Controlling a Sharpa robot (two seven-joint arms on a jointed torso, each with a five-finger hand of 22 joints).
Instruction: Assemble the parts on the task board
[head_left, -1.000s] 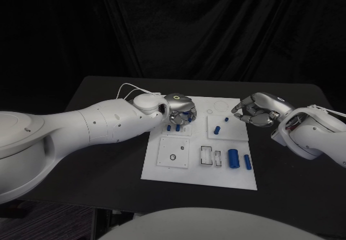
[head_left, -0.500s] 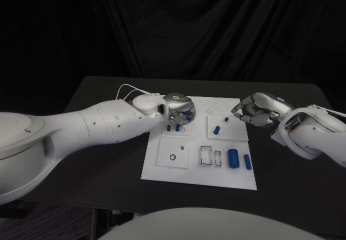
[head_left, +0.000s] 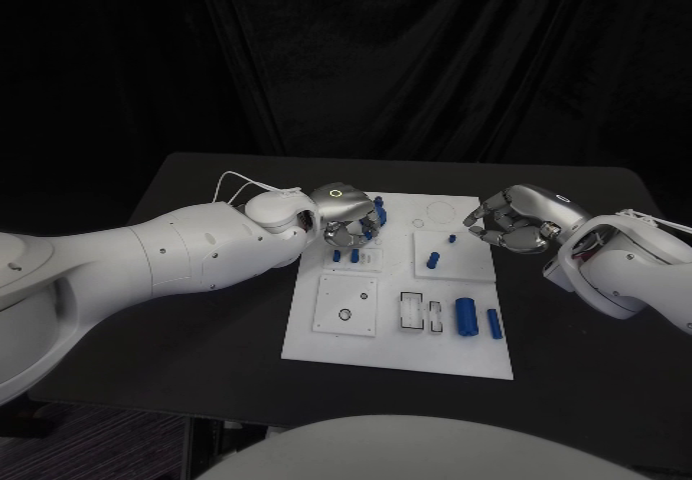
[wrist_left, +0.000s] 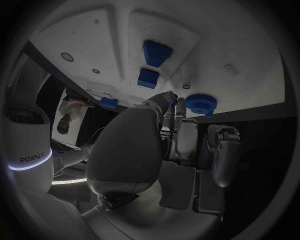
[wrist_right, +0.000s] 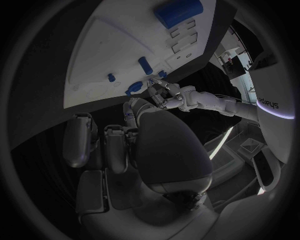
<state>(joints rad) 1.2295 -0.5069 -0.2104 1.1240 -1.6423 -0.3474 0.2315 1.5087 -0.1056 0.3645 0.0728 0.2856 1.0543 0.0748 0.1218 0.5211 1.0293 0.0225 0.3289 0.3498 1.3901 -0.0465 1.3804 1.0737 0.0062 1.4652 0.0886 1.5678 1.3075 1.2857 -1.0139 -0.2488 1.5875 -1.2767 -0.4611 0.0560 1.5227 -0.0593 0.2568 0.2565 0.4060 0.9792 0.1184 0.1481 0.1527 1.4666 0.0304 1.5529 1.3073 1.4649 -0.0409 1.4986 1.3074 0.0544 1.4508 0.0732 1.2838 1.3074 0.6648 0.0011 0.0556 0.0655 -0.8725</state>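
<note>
Pinching small blue part (wrist_left: 201, 103) at left hand (head_left: 343, 212) fingertips above task board (head_left: 346, 340).

We see the task board (head_left: 335, 335) as a white matt plate, smooth like plastic, and the blue parts (head_left: 467, 316) on it carry a soft plastic sheen. The tabletop (head_left: 202, 185) is black and matt. Both arms wear glossy white shells (hard plastic by the look). The left hand (head_left: 346, 214) and the right hand (head_left: 509, 222) are silver with a brushed metallic finish, while dark cloth (head_left: 433, 80) hangs behind in matt folds.
</note>
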